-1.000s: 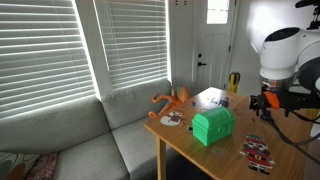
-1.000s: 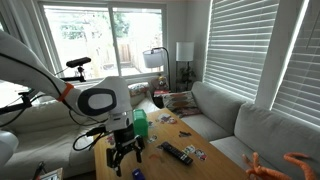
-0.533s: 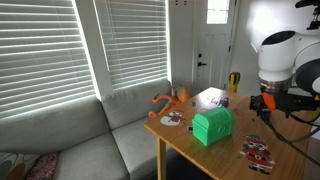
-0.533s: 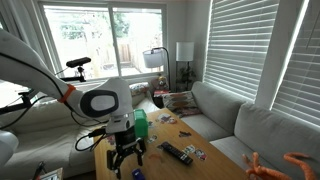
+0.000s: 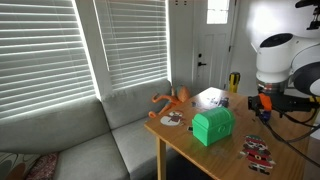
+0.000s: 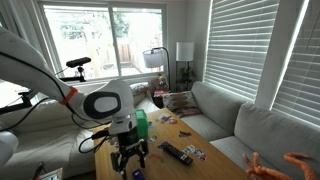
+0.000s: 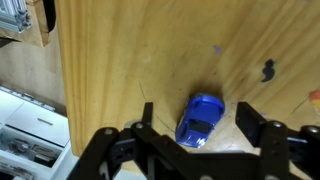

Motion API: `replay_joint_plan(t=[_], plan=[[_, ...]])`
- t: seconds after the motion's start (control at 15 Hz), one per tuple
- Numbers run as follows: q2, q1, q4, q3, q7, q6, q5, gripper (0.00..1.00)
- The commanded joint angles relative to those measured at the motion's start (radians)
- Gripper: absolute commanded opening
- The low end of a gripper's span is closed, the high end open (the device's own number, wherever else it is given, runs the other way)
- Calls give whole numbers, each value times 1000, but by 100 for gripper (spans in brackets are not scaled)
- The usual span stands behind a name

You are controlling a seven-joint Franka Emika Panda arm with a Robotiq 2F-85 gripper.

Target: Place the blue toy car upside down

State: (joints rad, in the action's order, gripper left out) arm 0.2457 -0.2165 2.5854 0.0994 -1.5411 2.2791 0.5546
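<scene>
Blue toy car (image 7: pixel 200 120) lies on the wooden counter (image 7: pixel 120 60), set diagonally, roof side toward the wrist camera, close to the counter's edge. Gripper (image 7: pixel 197 125) hangs directly over it. The jaws are spread wide, 1 on each side of the car, neither touching it; both car flanks are exposed to them. 1 small dark mark (image 7: pixel 267 70) shows on the wood beyond the car.

In an exterior view the car (image 6: pixel 137 174) is a small blue spot just under the gripper (image 6: pixel 130 160). Green box (image 6: pixel 141 122) stands behind the arm, near it. Black remote (image 6: pixel 178 153) lies beside the gripper, apart from the car.

Further out are a red-and-white flat toy (image 5: pixel 257 150) flat on the counter and an orange long-limbed figure (image 5: pixel 172 98) at the corner by the sofa (image 5: pixel 90 140).
</scene>
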Motion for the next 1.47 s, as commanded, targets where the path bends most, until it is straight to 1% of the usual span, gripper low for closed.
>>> replay_joint_plan(t=[0.0,0.2,0.47,0.53,0.6,0.67,0.8,0.93,1.0,1.07,1.13,1.2,1.4], plan=[[-27,18,-18,-18,-42,16,44,85],[-35,25,-22,-20,-47,16,52,99],[-47,42,-32,-19,-49,13,42,100],[-49,45,-32,-19,-52,11,44,98],[-54,45,-32,-20,-58,10,50,88],[-57,46,-30,-22,-61,11,52,84],[-61,48,-31,-23,-65,12,56,69],[-61,51,-34,-23,-67,14,57,53],[-61,52,-35,-23,-68,15,57,42],[-61,54,-38,-23,-68,15,58,45],[-62,55,-40,-23,-67,16,57,60],[-62,57,-42,-22,-67,15,55,72],[-63,57,-41,-25,-69,8,51,35]])
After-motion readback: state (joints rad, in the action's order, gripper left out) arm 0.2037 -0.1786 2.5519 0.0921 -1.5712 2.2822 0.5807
